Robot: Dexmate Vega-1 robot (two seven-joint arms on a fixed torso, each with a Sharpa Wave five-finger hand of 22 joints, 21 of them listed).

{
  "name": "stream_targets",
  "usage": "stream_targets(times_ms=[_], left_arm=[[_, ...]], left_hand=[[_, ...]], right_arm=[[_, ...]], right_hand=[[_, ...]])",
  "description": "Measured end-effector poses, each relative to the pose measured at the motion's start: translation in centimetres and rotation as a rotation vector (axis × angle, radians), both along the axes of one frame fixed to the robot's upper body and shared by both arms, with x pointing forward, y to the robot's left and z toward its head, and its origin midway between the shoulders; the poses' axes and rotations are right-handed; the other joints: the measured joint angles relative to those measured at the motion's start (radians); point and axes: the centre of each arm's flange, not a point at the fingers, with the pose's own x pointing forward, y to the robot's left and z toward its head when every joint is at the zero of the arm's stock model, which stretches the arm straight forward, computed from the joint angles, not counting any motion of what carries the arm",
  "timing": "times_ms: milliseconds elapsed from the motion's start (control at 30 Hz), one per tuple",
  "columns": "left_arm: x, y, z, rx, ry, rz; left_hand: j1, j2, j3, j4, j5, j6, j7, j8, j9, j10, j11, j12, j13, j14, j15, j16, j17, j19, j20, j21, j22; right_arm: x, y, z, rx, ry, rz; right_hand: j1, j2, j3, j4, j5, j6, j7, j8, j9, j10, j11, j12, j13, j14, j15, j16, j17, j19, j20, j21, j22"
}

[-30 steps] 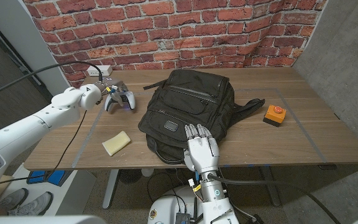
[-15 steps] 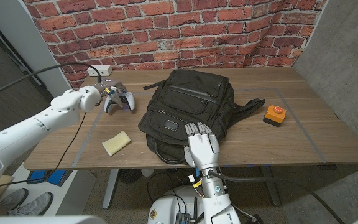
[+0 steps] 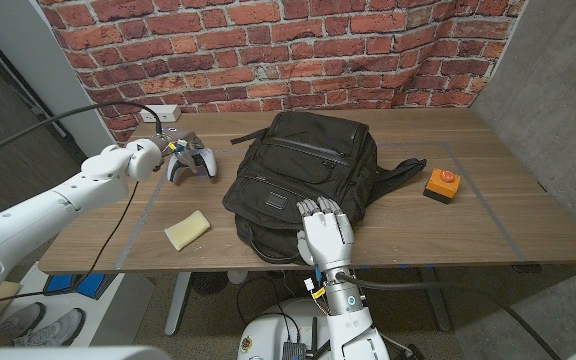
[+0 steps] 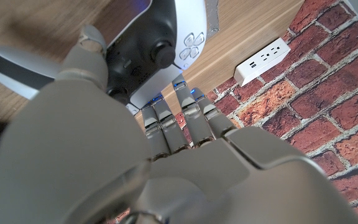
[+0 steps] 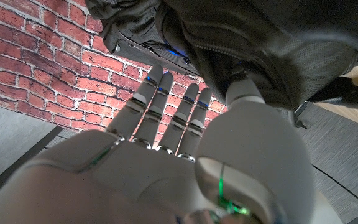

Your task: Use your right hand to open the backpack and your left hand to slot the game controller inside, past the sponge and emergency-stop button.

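- While the right robot hand [image 3: 326, 238] rests on the near edge of the black backpack [image 3: 303, 175], its fingers are closing on it.
- Left robot hand [image 3: 160, 152] is against the white game controller [image 3: 192, 162] at the table's [image 3: 528, 215] far left; whether it grips cannot be told.
- Yellow sponge [image 3: 186, 229] lies near front; the emergency-stop button [image 3: 442, 184] sits right of the backpack.

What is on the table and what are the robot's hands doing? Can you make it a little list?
backpack: black, lying in the middle of the table, looks closed
game controller: white, near the table's back left
left hand: at the controller, fingers touching it
right hand: fingers closing on the backpack's near edge
sponge: yellow, front left of the backpack
emergency-stop button: orange box with red top, right of the backpack
power strip: white, by the brick wall
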Motion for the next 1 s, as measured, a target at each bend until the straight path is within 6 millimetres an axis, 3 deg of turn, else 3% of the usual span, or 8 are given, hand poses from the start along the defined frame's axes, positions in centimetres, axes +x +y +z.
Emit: stream_targets(times_ms=[333,800,1000], left_arm=[[-0.2,0.2,-0.1,-0.01,-0.004,0.005],[-0.6,0.4,-0.8,-0.026,0.001,0.015],[-0.9,0.4,-1.1,-0.034,0.002,0.019]], left_hand=[[0.0,0.0,0.0,0.0,0.002,0.0,0.0,0.005,0.0,0.0,0.0,0.003,0.001,0.0,0.0,0.0,0.0,0.0,0.0,0.0,0.0],[0.0,0.0,0.0,0.0,0.002,0.0,0.0,0.004,-0.001,0.0,0.0,0.003,0.001,0.0,0.0,-0.003,0.0,0.0,0.0,0.0,0.0],[0.0,0.0,0.0,0.0,0.002,0.0,0.0,0.004,0.0,0.0,0.0,0.002,0.0,0.0,0.0,-0.004,0.001,0.0,0.0,0.0,0.0]], right_arm=[[0.3,-0.2,0.3,-0.007,-0.007,0.015],[0.4,-1.0,0.8,-0.009,-0.013,0.032],[0.4,-1.5,1.0,-0.002,-0.019,0.04]], right_hand=[[-0.025,0.072,0.025,0.025,0.0,0.04,-0.012,0.0,-0.003,0.047,-0.007,0.004,-0.009,0.048,-0.004,-0.012,-0.017,0.002,-0.002,0.0,0.0],[-0.078,0.13,0.068,0.059,0.0,0.116,-0.017,-0.001,-0.006,0.127,-0.008,0.004,-0.015,0.138,-0.013,-0.034,-0.035,0.006,0.002,0.0,0.0],[-0.087,0.139,0.093,0.073,0.004,0.157,-0.021,-0.001,-0.007,0.165,-0.011,0.003,-0.017,0.173,-0.023,-0.042,-0.04,0.021,0.0,0.006,0.005]])
